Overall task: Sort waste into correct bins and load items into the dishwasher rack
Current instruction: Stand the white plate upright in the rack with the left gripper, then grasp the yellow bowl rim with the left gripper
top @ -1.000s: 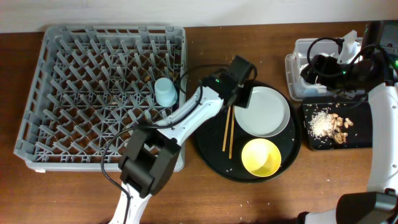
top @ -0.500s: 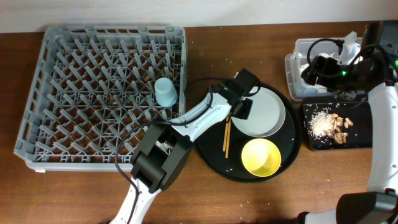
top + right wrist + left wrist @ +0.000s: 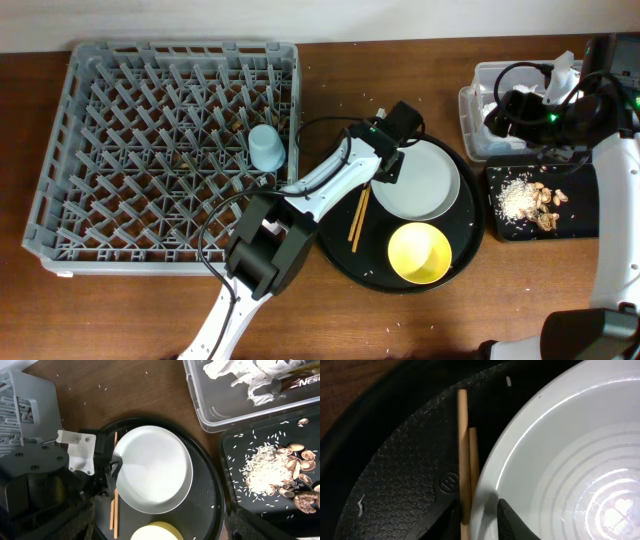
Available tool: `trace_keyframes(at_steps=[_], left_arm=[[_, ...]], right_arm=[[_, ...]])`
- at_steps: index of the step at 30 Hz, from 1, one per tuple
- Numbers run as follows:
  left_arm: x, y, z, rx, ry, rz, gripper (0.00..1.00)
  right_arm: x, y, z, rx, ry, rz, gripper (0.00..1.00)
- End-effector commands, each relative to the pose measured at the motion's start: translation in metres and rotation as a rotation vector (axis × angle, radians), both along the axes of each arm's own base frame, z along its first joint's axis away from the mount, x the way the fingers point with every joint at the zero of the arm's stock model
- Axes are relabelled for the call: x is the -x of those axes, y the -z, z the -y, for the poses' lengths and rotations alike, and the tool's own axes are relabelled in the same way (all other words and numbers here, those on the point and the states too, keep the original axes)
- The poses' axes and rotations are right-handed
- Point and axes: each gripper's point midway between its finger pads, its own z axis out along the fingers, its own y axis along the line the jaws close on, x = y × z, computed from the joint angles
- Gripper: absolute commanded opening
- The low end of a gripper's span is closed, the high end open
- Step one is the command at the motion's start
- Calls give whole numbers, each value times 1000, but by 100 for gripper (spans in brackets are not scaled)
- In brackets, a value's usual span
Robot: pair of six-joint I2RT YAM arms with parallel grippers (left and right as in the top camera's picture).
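Note:
The white plate point(image 3: 425, 182) lies on the round black tray point(image 3: 345, 255) beside the yellow bowl point(image 3: 418, 252) and the wooden chopsticks point(image 3: 357, 215). My left gripper point(image 3: 386, 168) is closing on the plate's left rim point(image 3: 560, 460), one finger on the plate, one outside; a chopstick point(image 3: 463, 450) lies pressed against the rim between them. The light blue cup point(image 3: 265, 147) sits in the grey rack point(image 3: 90, 150). My right gripper point(image 3: 508, 108) hovers open and empty over the clear tub point(image 3: 475, 140) holding napkins point(image 3: 240, 372) and the wrapper point(image 3: 295, 382). The pink-white cup is out of view.
The shallow black tray point(image 3: 590, 225) at the right holds rice point(image 3: 262, 467) and tan scraps point(image 3: 295, 455). Loose rice grains dot the wood near the round tray. The left arm stretches across the rack's right front corner.
My left gripper has come down onto the plate's left rim and the plate slid slightly left. The chopsticks were pushed from straight to slanted. The right arm has not moved.

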Motion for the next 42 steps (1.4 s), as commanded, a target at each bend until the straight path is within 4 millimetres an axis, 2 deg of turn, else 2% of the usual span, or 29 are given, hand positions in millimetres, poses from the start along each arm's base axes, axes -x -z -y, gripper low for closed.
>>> trace_keyframes(at_steps=[1, 7, 14, 15, 17, 18, 20, 21, 23, 24, 25, 26, 27, 28, 29, 30, 32, 37, 39, 42], left_arm=[[2, 6, 3, 9, -4, -16, 16], [0, 1, 5, 16, -4, -8, 1], [0, -18, 4, 20, 29, 13, 1], [-4, -32, 4, 21, 58, 42, 1], [-18, -81, -2, 31, 76, 146, 0], [-29, -113, -11, 19, 76, 227, 0], [-47, -190, -43, -58, 125, 416, 0], [-55, -214, -65, -131, 90, 488, 0], [-76, -270, -123, -311, -31, 657, 0], [-85, -288, -144, -372, -72, 712, 0], [-100, -307, -177, -479, -104, 764, 0], [-111, -314, -199, -532, -118, 781, 0], [-125, -324, -232, -555, -177, 804, 0], [-138, -330, -276, -578, -261, 812, 0], [-142, -329, -299, -594, -298, 801, 0], [-146, -323, -330, -622, -344, 775, 0], [-154, -305, -355, -652, -376, 735, 0], [-175, -238, -357, -697, -339, 627, 0], [-178, -226, -357, -704, -329, 607, 0], [-174, -218, -351, -701, -296, 575, 2]], right_arm=[[0, -4, 2, 7, 15, 9, 98], [0, -4, 2, 7, 15, 9, 98], [0, -4, 2, 7, 15, 9, 98], [0, -4, 2, 7, 15, 9, 98], [0, -4, 2, 7, 15, 9, 98], [0, -4, 2, 7, 15, 9, 98], [0, -4, 2, 7, 15, 9, 99], [0, -4, 2, 7, 15, 9, 98], [0, -4, 2, 7, 15, 9, 98], [0, -4, 2, 7, 15, 9, 98], [0, -4, 2, 7, 15, 9, 99], [0, -4, 2, 7, 15, 9, 98], [0, -4, 2, 7, 15, 9, 98], [0, -4, 2, 6, 15, 9, 98], [0, -4, 2, 7, 15, 9, 98], [0, -4, 2, 7, 15, 9, 98], [0, -4, 2, 6, 15, 9, 98], [0, -4, 2, 7, 15, 9, 98], [0, -4, 2, 7, 15, 9, 99], [0, -4, 2, 7, 15, 9, 98]])
